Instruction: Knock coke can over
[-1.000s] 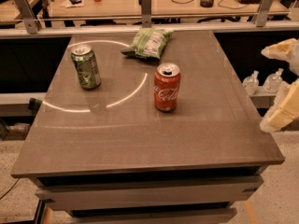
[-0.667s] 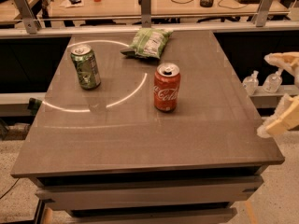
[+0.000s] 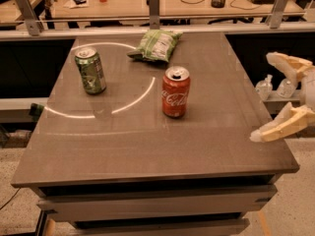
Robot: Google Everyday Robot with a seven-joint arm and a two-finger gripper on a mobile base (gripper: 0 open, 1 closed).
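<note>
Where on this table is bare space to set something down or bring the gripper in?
Bare: the front strip of the grey table, before the red aluminium coke can and the green soda can; also the right side, between the coke can and the open cream gripper off the table's right edge. Crowded: the back, near the green snack bag.

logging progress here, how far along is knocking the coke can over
Done: nothing yet; the red aluminium coke can stands upright on the grey table. In hand: the cream two-finger gripper hangs open off the table's right edge, apart from the can. Left: reach the can and tip it onto its side.
</note>
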